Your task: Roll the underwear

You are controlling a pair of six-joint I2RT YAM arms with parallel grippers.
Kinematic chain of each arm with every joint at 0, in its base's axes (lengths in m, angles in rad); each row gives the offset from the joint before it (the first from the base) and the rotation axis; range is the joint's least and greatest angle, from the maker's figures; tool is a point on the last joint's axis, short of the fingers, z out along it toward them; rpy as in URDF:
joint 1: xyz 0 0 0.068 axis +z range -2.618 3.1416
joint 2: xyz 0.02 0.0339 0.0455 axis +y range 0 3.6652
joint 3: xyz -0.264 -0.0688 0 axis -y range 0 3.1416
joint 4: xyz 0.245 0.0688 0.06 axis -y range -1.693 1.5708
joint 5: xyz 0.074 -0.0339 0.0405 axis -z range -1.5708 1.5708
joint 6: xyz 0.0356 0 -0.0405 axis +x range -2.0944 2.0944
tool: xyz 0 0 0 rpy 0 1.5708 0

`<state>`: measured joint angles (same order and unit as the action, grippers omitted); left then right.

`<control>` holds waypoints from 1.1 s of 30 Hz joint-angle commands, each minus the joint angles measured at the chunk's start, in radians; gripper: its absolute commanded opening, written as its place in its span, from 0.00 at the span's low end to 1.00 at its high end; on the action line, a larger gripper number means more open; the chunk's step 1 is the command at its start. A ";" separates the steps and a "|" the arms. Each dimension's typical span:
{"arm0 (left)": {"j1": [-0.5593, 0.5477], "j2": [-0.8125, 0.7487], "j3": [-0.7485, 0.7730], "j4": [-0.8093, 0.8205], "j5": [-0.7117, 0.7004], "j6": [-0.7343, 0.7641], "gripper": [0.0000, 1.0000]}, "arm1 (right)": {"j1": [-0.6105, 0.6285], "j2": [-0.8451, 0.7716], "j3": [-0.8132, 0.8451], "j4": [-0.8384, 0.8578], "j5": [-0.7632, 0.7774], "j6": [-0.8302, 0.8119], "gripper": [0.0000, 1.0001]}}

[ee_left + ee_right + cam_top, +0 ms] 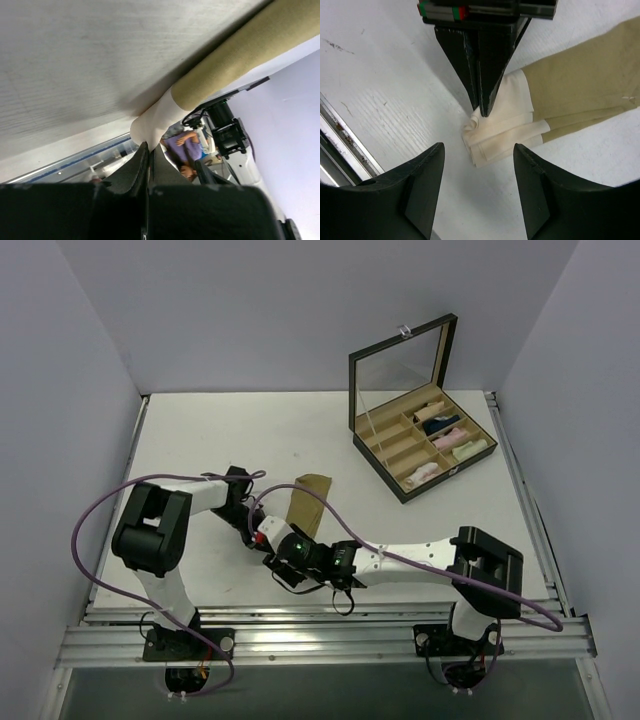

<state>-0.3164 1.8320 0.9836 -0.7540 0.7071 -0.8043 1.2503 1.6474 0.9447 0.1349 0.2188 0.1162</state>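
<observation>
No letters, numbers, brand names or labels can be read in any of the three views. The only mark is a small strip of red and green colour (443, 10). It sits on the body of the left gripper (482, 106), above its fingertips in the right wrist view. No writing can be made out on it.
</observation>
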 commanded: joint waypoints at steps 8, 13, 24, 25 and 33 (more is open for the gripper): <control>0.030 0.010 -0.074 0.073 0.107 -0.110 0.02 | 0.023 0.103 0.065 0.064 0.042 -0.070 0.53; 0.036 0.027 -0.076 0.070 0.109 -0.115 0.02 | 0.034 0.140 0.060 0.078 0.066 -0.096 0.51; 0.057 0.059 -0.054 0.016 0.092 -0.069 0.02 | 0.034 0.192 0.040 0.106 0.154 -0.135 0.22; 0.062 0.059 -0.053 0.015 0.097 -0.065 0.02 | 0.032 0.189 0.040 0.106 0.152 -0.135 0.10; 0.152 0.033 0.075 -0.111 -0.076 0.065 0.27 | -0.077 0.161 0.088 0.052 -0.138 -0.116 0.00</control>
<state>-0.2161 1.8553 0.9886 -0.7784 0.7563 -0.8009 1.2377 1.8439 0.9882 0.2310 0.2401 -0.0074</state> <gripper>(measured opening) 0.238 0.014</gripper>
